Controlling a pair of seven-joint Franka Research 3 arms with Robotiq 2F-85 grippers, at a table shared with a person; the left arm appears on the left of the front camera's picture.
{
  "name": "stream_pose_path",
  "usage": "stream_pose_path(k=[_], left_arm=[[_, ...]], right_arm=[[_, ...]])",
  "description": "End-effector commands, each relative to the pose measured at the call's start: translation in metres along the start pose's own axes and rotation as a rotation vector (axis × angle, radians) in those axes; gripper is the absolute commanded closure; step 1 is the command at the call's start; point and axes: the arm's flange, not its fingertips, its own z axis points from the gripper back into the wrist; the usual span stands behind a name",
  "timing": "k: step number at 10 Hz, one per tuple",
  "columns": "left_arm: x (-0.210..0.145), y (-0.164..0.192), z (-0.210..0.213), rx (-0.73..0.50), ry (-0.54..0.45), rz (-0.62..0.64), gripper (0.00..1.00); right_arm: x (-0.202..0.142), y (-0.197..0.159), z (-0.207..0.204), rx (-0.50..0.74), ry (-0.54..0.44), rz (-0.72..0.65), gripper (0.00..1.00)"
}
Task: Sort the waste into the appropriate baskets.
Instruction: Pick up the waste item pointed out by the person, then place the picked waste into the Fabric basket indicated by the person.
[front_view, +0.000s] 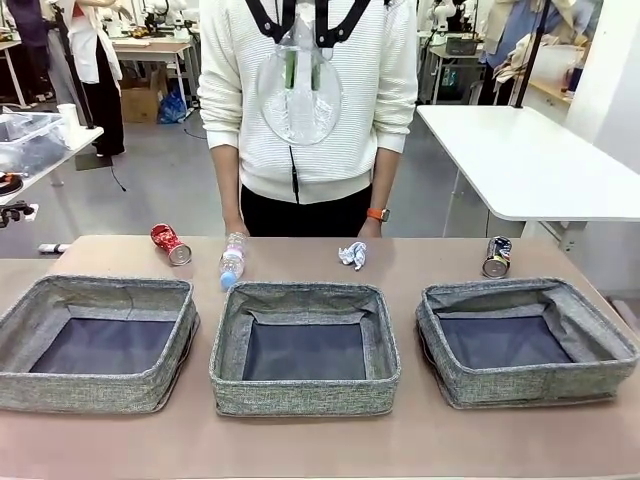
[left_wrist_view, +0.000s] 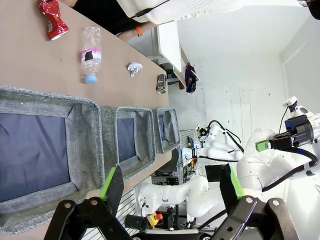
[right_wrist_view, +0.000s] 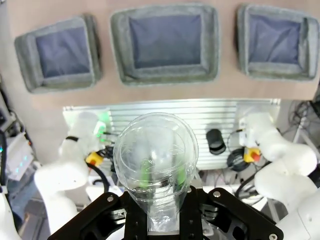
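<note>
- The right gripper (right_wrist_view: 162, 212) pinches the clear plastic bag (right_wrist_view: 155, 160), seemingly by its neck; the plastic blurs the pads.
- The bag balloons past the fingertips, with the middle basket (right_wrist_view: 212, 45) well beyond them.
- Best to lower the bag close over the chosen basket before letting go, since it would likely drift.
- The left gripper (left_wrist_view: 172, 187) has its fingers spread, with nothing between them.

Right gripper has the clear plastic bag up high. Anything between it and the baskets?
Nothing visible does. The right gripper holds the clear plastic bag high in the air, and the space from it down to the three baskets is free. All three stand open, only dark lining showing inside.
</note>
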Motion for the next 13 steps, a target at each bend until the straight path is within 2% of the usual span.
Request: stream_pose_path(k=[1,13], left_arm=[[0.0009,-0.0016,-0.0001,-0.019,-0.005,-0.015,0.0],[0.0009,-0.0016,-0.0001,-0.019,-0.005,-0.015,0.0]], right_arm=[[-0.0001,-0.0017,0.0,-0.012,-0.015,0.023,0.79],[-0.0001,-0.0017,0.0,-0.012,-0.015,0.023,0.79]])
